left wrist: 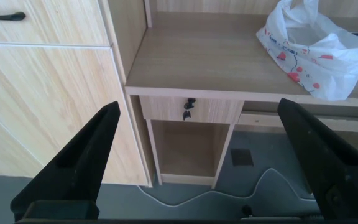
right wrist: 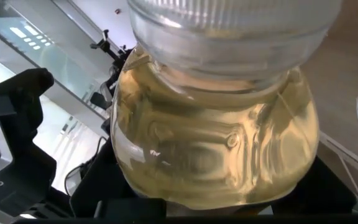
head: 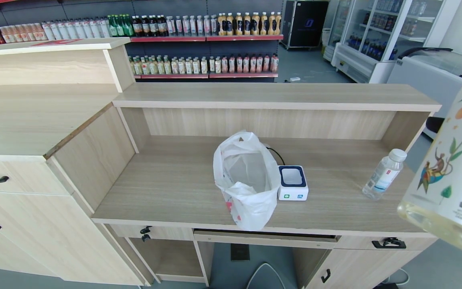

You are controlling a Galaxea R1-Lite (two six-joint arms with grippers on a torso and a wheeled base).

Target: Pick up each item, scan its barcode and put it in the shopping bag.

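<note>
A drink bottle [head: 451, 168] is pinched in the right fingers [right wrist: 23, 130], near upright; the scanner [head: 292, 182] is seen forward and left of them, beside the bag [head: 247, 180]; the left fingers [left wrist: 79, 162] are spread.

shopping bag [head: 251, 208]: white, red print | scanner [head: 293, 185]: white, navy rim | drink bottle [head: 451, 172]: pale yellow

Left gripper [left wrist: 199, 109]: two matte black wedge-shaped fingers [left wrist: 79, 168], tapering toward tips. Right gripper [right wrist: 191, 162]: black, blocky finger housing [right wrist: 17, 137], matte.
</note>
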